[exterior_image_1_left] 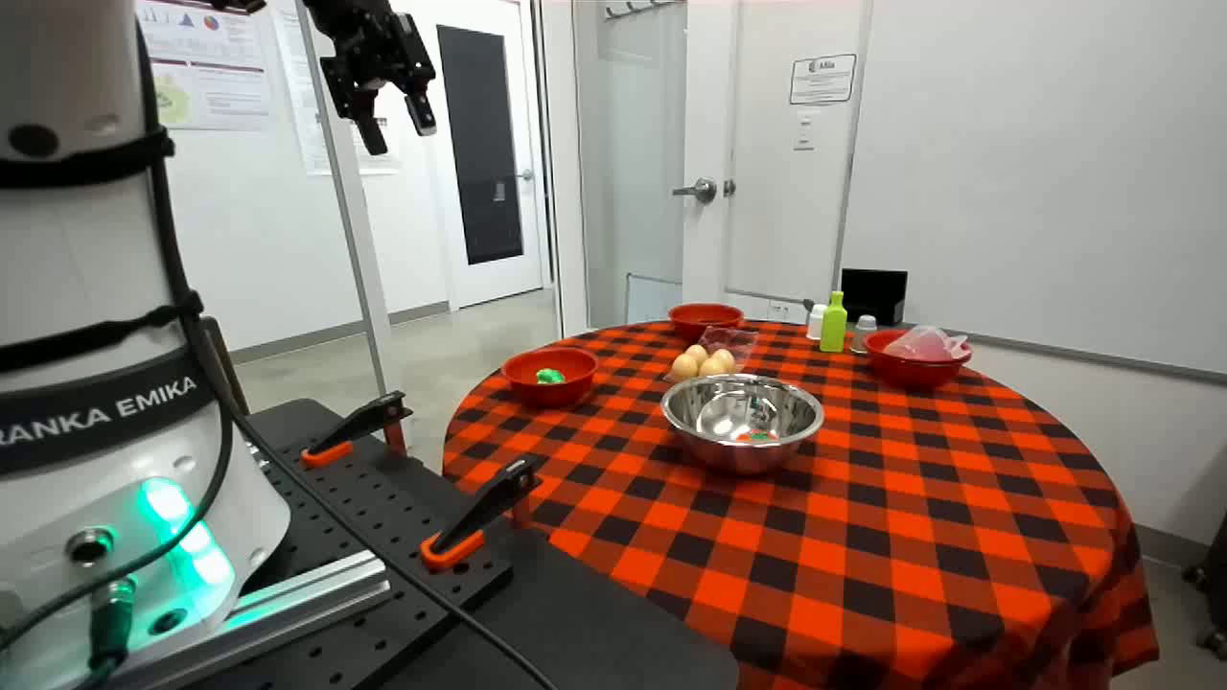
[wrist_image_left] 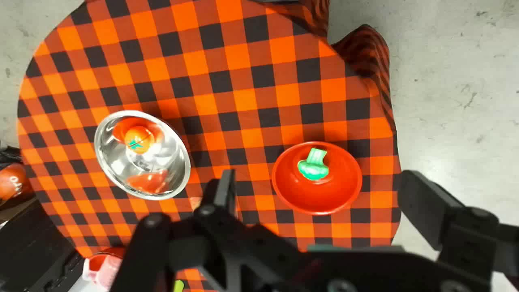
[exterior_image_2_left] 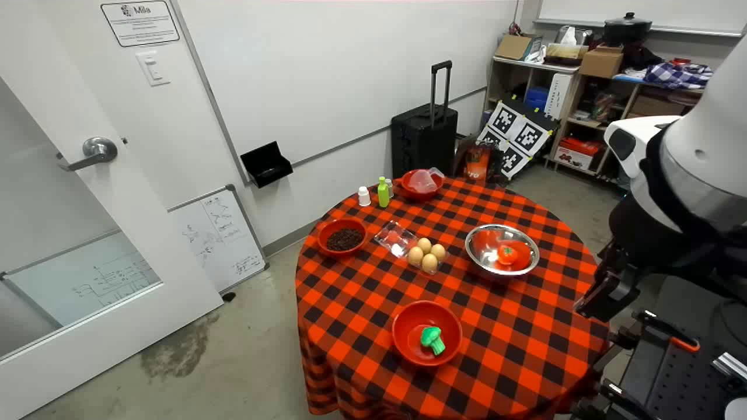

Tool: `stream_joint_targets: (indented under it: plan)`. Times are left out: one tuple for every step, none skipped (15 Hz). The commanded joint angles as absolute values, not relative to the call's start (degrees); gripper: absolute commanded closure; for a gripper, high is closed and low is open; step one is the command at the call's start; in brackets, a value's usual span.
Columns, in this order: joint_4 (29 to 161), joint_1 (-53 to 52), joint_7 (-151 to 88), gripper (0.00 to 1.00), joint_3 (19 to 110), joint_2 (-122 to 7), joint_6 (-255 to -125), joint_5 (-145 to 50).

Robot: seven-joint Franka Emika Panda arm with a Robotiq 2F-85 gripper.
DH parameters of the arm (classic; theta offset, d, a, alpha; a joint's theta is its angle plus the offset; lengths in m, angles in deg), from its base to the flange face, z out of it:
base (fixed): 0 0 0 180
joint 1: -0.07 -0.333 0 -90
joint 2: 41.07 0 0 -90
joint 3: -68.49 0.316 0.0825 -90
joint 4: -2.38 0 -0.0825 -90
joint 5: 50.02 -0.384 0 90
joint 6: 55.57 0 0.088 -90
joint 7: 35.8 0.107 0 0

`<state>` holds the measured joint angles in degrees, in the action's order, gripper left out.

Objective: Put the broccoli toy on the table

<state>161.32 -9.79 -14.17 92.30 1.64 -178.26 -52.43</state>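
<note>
The broccoli toy (exterior_image_2_left: 432, 338) is bright green and lies inside a red bowl (exterior_image_2_left: 408, 351) near the edge of the round table (exterior_image_2_left: 373, 373) with its red-and-black checked cloth. In an exterior view, only part of the toy (exterior_image_1_left: 550, 377) shows above the rim. My gripper (exterior_image_1_left: 401, 139) is high in the air, well above the tabletop, open with nothing between the fingers. In the wrist view, the bowl and the broccoli toy (wrist_image_left: 313, 164) appear below, between the widely parted fingers (wrist_image_left: 317, 181). The toy's stem points toward the top of that view.
A steel bowl (exterior_image_1_left: 709, 450) holds a tomato toy (exterior_image_2_left: 507, 255). Several eggs (exterior_image_2_left: 426, 255) sit near a clear plastic pack. A red bowl of dark bits (exterior_image_2_left: 343, 248), a yellow-green bottle (exterior_image_1_left: 833, 324), shakers and another red bowl (exterior_image_1_left: 915, 369) stand farther off. Clamps (exterior_image_1_left: 484, 513) hold the robot's base plate.
</note>
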Motion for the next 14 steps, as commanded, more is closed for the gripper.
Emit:
stream_joint_targets:
  plan:
    - [161.2, -10.7, -13.6, 0.0, 91.4, 1.3, -178.1, -51.6]
    - [161.2, -10.7, -13.6, 0.0, 91.4, 1.3, -178.1, -51.6]
    - [161.0, -10.6, -14.1, 0.0, 91.2, 0.6, -178.6, -51.4]
    - [160.4, -10.3, -14.6, 0.0, 91.2, -0.6, -179.0, -50.8]
    - [160.1, -10.0, -15.0, 0.0, 91.3, -1.5, -179.5, -50.2]
    - [159.6, -9.8, -15.6, 0.0, 91.2, -2.8, -180.6, -49.5]
    - [159.2, -9.6, -16.0, 0.0, 91.1, -4.2, -181.5, -48.9]
    - [158.7, -9.6, -16.8, 0.0, 90.9, -5.9, -183.0, -48.4]
    - [158.3, -9.6, -17.3, 0.0, 90.7, -7.3, -184.2, -47.8]
    - [157.7, -9.4, -18.1, 0.0, 90.6, -9.4, -186.0, -47.0]
    - [157.2, -9.2, -18.6, 0.0, 90.5, -11.1, -187.3, -46.1]
    - [156.5, -9.0, -19.5, 0.0, 90.4, -13.5, -189.0, -45.2]
    - [155.9, -8.8, -19.9, 0.0, 90.2, -15.4, -190.3, -44.2]
    - [155.1, -8.6, -20.4, 0.0, 90.1, -17.8, -192.1, -43.3]
